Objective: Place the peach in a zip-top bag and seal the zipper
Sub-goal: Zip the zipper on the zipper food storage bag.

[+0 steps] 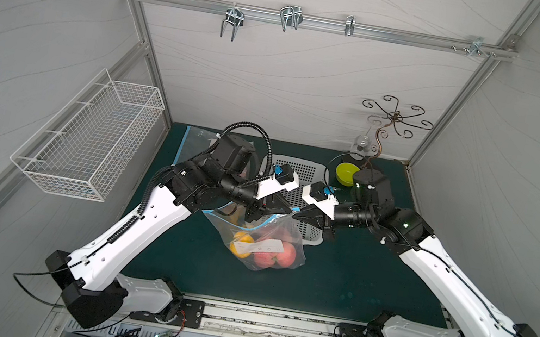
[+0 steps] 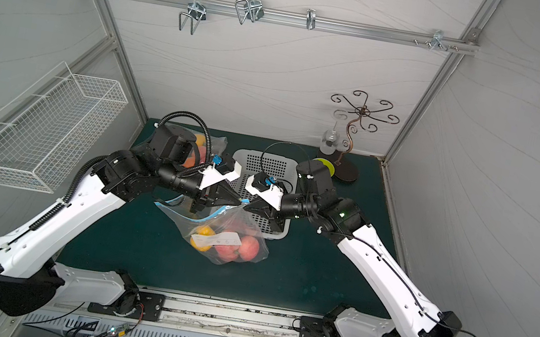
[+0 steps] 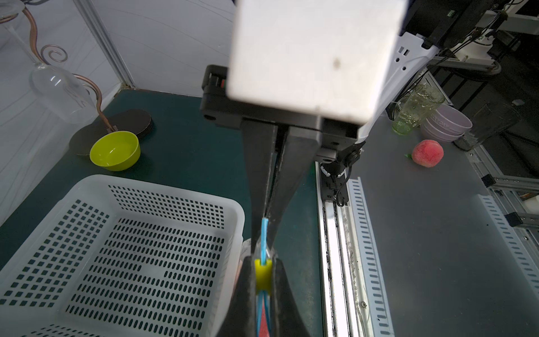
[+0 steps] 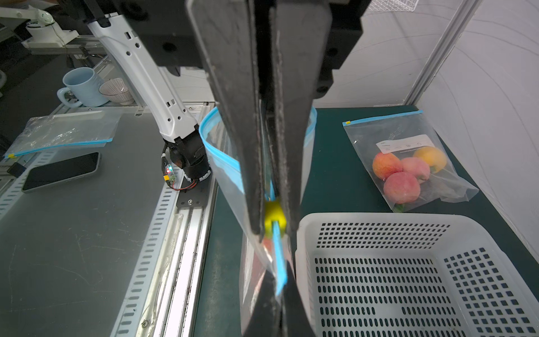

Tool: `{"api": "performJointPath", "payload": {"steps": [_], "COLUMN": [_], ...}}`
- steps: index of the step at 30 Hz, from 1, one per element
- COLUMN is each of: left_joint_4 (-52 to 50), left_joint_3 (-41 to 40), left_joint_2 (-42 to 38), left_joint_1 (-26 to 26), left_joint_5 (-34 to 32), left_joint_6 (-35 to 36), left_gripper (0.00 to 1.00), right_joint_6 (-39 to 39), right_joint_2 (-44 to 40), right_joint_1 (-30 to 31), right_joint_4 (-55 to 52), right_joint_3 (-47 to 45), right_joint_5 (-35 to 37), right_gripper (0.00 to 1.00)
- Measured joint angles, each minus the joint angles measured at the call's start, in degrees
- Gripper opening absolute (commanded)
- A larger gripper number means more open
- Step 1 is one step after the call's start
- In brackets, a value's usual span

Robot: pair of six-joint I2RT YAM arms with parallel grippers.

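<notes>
Two sets of fingers meet at one top corner of the zip-top bag [image 1: 284, 229] and hold it up, so its body hangs toward the green table [image 1: 355, 272] just in front of the white basket [image 1: 301, 171]. I cannot tell whether the bag's bottom rests on the table.

The left fingers [image 3: 246, 291] are clamped on the yellow slider [image 3: 263, 277]. The right fingers [image 3: 259, 175] are pinched shut on the blue zipper strip [image 3: 264, 233] just past it, at the end of the track. The split makes sense: one side anchors the corner so the track has something to pull against, while the other holds the part that must travel.

The pink peaches [image 1: 270, 256] sit low in the hanging bag beside a yellow-orange fruit [image 1: 241, 244], and their weight draws the plastic down from the grip, so loading looks done. The mouth [image 4: 221, 151] is not closed. Its blue rim bows open in a wide loop away from the pinched corner, so I judge that sealing has barely begun.

The next move probably calls for a steady draw of the slider along the rim, away from the right fingers, with the strip kept straight. Slack or a twist could jam the slider or tug the strip out of the pinch.

A second bag [image 4: 408, 163] of fruit lies flat farther back on the table. A lone peach [image 3: 428, 153] sits on the grey surface beyond the rail, well apart from the held bag.
</notes>
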Motion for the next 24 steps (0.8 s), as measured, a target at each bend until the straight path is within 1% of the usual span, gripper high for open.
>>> {"api": "performJointPath", "payload": {"steps": [9,24], "left_joint_4": [0.1,2.0], "left_joint_3": [0.0,-1.3], "left_joint_2": [-1.1,-2.9], "left_joint_1": [0.4,0.9], "left_joint_5": [-2.1,-3.2], "left_joint_6": [-2.1,-4.0], "left_gripper": [0.04,0.05], "right_joint_6": [3.6,8.2], "right_joint_2": [-1.4,-2.8], "right_joint_1": [-2.5,-4.9], "right_joint_4": [2.1,5.3], "right_joint_3": [-1.5,-2.8], "right_joint_5": [-0.4,-1.8], "right_gripper": [0.00,0.00]}}
